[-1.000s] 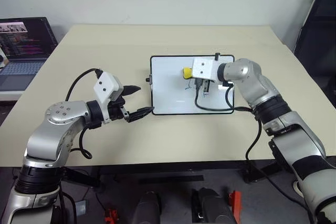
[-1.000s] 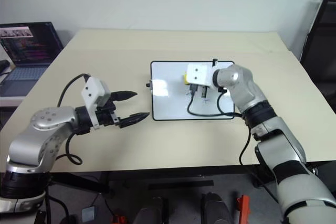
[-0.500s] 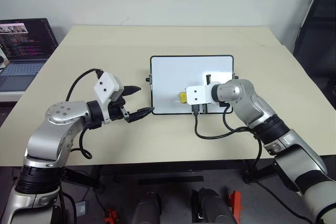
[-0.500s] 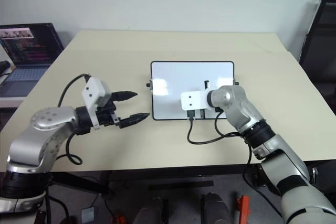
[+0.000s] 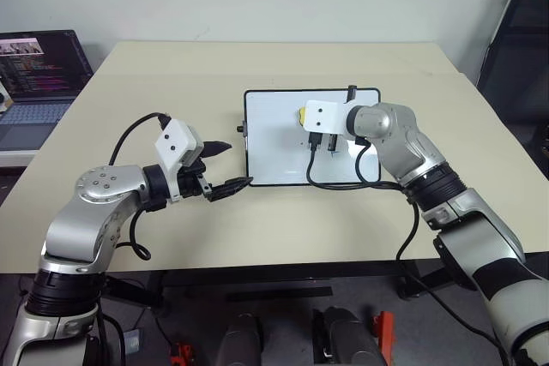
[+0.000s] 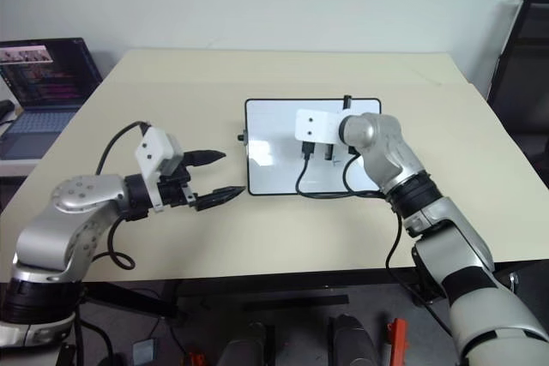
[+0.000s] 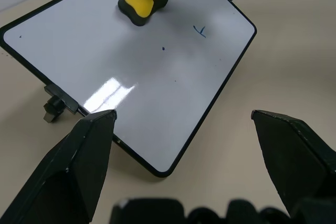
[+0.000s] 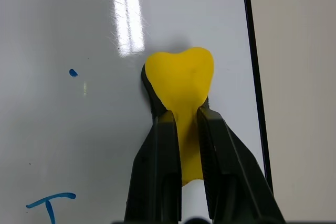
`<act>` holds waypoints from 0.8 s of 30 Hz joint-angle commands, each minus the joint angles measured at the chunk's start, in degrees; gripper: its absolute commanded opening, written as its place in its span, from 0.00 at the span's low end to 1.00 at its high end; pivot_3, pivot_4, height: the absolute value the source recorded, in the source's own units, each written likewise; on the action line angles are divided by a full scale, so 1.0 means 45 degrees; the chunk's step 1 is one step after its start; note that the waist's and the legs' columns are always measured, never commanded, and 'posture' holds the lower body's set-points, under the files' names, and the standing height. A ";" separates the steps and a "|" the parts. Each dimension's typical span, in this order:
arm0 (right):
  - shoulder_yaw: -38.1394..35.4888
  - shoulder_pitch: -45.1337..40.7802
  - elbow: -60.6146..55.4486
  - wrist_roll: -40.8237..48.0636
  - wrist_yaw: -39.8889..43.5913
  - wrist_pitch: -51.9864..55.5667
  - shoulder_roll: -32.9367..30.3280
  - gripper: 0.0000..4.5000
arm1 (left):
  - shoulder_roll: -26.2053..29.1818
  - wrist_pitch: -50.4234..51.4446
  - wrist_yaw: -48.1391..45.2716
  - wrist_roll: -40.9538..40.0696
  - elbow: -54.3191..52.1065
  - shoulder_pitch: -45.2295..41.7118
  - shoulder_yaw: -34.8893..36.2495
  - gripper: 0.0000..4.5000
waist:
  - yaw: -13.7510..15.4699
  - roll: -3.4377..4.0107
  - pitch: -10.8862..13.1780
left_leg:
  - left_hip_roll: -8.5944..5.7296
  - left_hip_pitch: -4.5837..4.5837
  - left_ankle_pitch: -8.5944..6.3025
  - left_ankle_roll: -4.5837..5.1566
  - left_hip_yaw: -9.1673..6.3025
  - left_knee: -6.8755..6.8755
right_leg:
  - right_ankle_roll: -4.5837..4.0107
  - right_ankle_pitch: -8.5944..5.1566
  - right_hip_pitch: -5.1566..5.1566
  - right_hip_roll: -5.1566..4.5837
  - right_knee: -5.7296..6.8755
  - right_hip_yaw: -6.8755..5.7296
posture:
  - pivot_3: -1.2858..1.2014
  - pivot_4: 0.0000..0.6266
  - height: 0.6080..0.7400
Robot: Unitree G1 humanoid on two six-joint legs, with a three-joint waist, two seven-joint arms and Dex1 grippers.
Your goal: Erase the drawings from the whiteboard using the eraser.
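Note:
The whiteboard (image 5: pixel 274 156) lies flat in the middle of the table. My right gripper (image 8: pixel 185 114) is shut on the yellow eraser (image 8: pixel 181 80), pressing it on the board's far half (image 5: pixel 303 115). Of the drawings, a small blue T mark (image 8: pixel 50 203) and a blue dot (image 8: pixel 73 72) show beside the eraser; the left wrist view shows the same T mark (image 7: pixel 199 31) and dot (image 7: pixel 163 49). My left gripper (image 5: pixel 233 165) hovers open at the board's near left corner, nothing between its fingers.
A black cable (image 5: pixel 343 179) from my right wrist loops over the board's near edge. An open laptop (image 5: pixel 39 75) stands on a side table at far left. A black panel (image 5: pixel 523 40) stands at far right. Bare table (image 5: pixel 257 229) lies in front of the board.
My right gripper swept the eraser from the board's far part down to its near edge, then back up to the far part. The left arm has stayed put.

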 commanded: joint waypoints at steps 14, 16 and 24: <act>0.1178 0.2345 -0.2461 -0.0938 0.2390 0.1552 -0.0436 0.04 | -0.0019 -0.0248 0.0106 0.0168 -0.0263 -0.0086 0.0120 1.00 | 0.0003 -0.0016 -0.0010 | 0.0002 0.0016 0.0000 0.0000 -0.0005 0.0001 | -0.0001 -0.0002 0.0009 0.0000 -0.0002 -0.0004 | 0.52 0.24 1.00; 0.0952 0.1879 -0.2038 -0.0960 0.1907 0.1752 -0.0194 0.04 | -0.0012 -0.0267 0.0094 0.0185 -0.0222 -0.0090 0.0112 1.00 | -0.0017 -0.0018 -0.0011 | 0.0004 0.0017 0.0001 0.0001 -0.0004 0.0003 | -0.0002 -0.0002 0.0009 -0.0001 -0.0002 -0.0004 | 0.52 0.24 1.00; 0.0303 -0.0352 0.0280 -0.1085 -0.0739 0.2223 0.0603 0.04 | -0.0062 -0.0271 0.0121 0.0209 -0.0211 -0.0160 0.0088 1.00 | 0.0000 -0.0018 -0.0011 | 0.0007 0.0021 0.0012 0.0017 -0.0011 0.0000 | -0.0022 0.0017 -0.0002 -0.0003 0.0000 -0.0010 | 0.52 0.24 1.00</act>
